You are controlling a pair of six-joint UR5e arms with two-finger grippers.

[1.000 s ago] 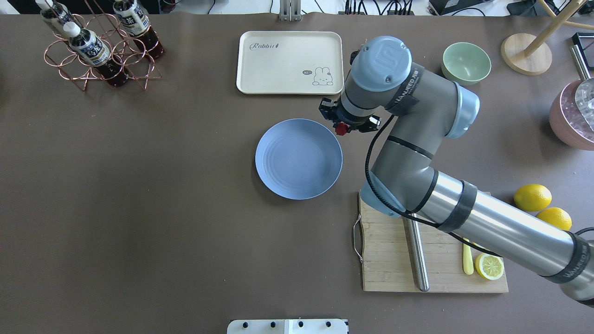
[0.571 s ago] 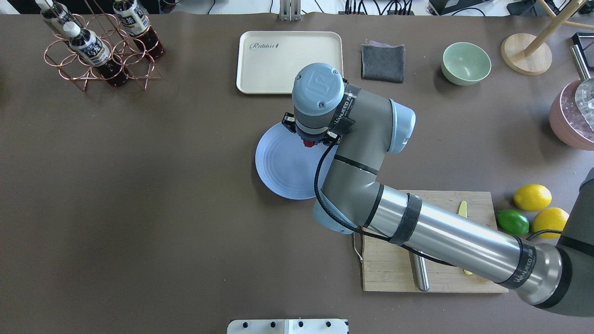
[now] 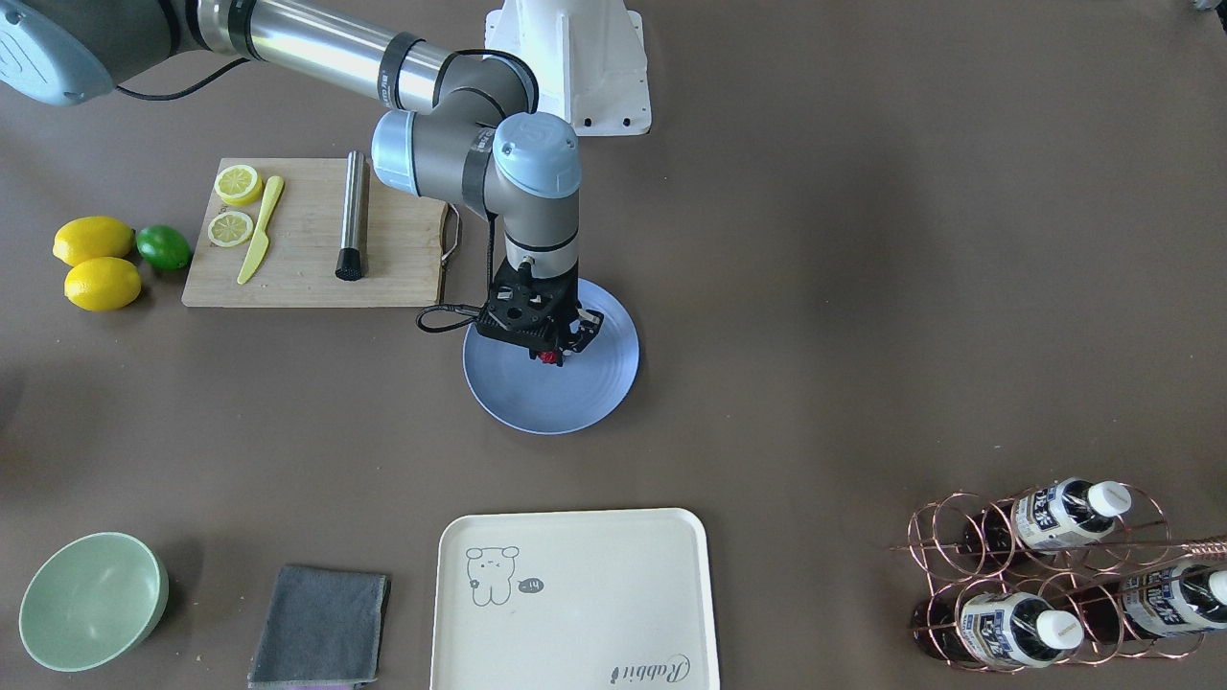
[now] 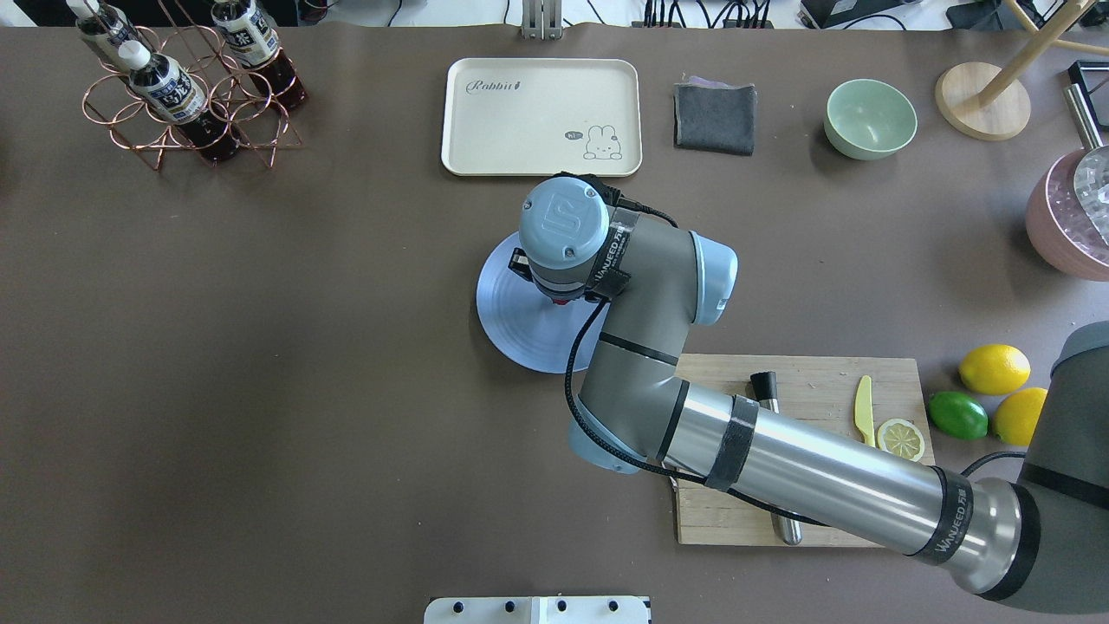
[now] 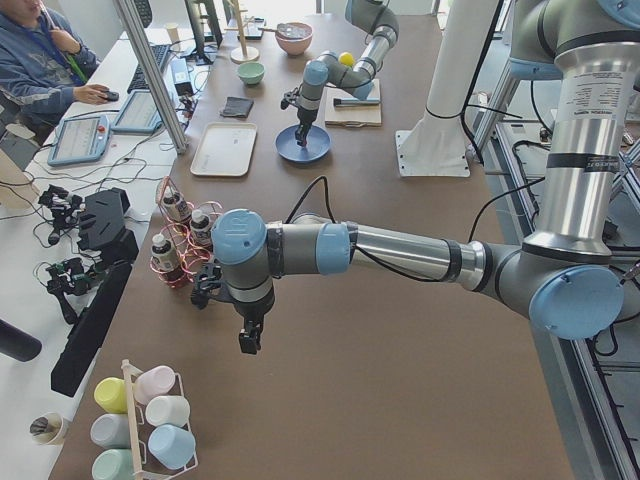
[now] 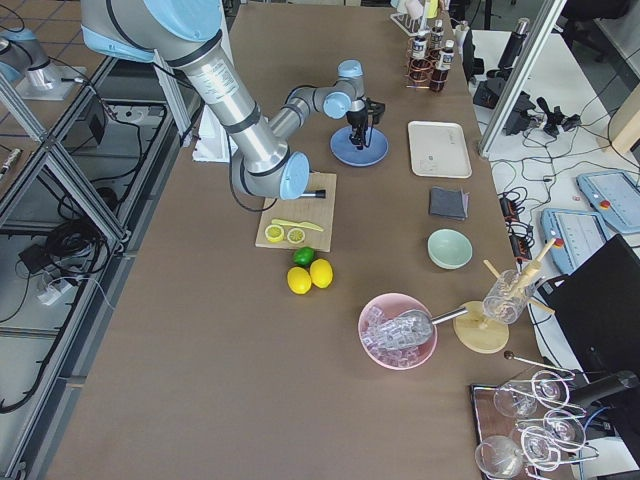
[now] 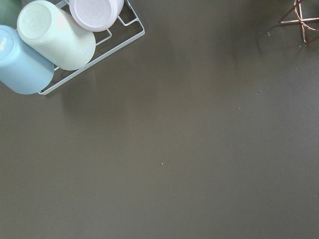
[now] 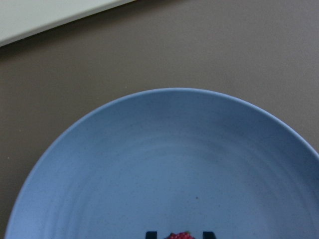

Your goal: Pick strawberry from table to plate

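Observation:
The tiny dark-red strawberry (image 3: 549, 358) sits between the fingers of my right gripper (image 3: 554, 356), which is shut on it. It hangs just over the middle of the round blue plate (image 3: 585, 393) on the grey-brown table (image 3: 815, 287). The right wrist view shows the strawberry (image 8: 179, 235) at the bottom edge, flanked by two dark fingertips, with the plate (image 8: 164, 164) filling the lower part of the frame. From overhead the wrist covers most of the gripper; only a bit of the red strawberry (image 4: 561, 302) shows. My left gripper (image 5: 247, 340) hangs over bare table far away; I cannot tell whether it is open or shut.
A cream tray (image 4: 541, 117), grey cloth (image 4: 715, 117) and green bowl (image 4: 870, 119) lie beyond the plate. The cutting board (image 4: 814, 390) with knife and lemon slice sits under my right arm, lemons and a lime beside it. A bottle rack (image 4: 186, 87) stands far left.
My right arm has swung left with the strawberry, from beside the plate's right rim to over the plate's middle. The cloth and the lime have come out from under the arm.

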